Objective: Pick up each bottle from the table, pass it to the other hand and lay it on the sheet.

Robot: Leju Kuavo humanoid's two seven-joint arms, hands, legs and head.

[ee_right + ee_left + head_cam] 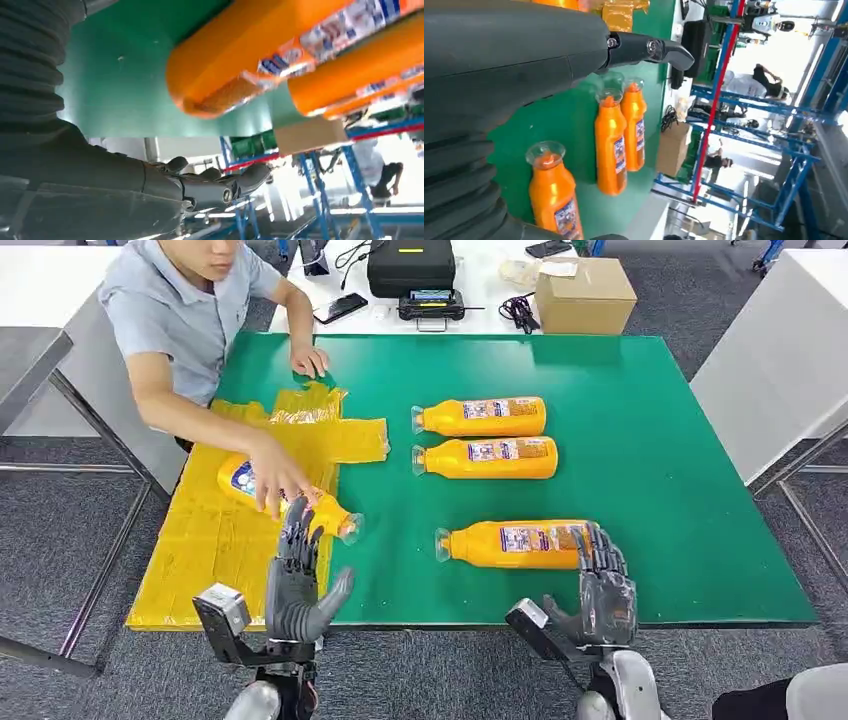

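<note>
While one bottle (pixel 285 497) lies on the yellow sheet (pixel 215 545) under a person's hand (pixel 277 475), left hand (pixel 300 580) beside it, fingers apart, empty. Judged one laid, three outstanding. Farther right on the green table (pixel 650 440): upper bottle (pixel 480 417) and middle bottle (pixel 487 458) close together, nearest bottle (pixel 515 543) apart and close to the front edge. Right hand (pixel 603 585) at that bottle's base, fingers extended, touching or just short, no grasp evident. Ample bare surface beyond to the right; cardboard box (pixel 583 295) well clear at the back.
</note>
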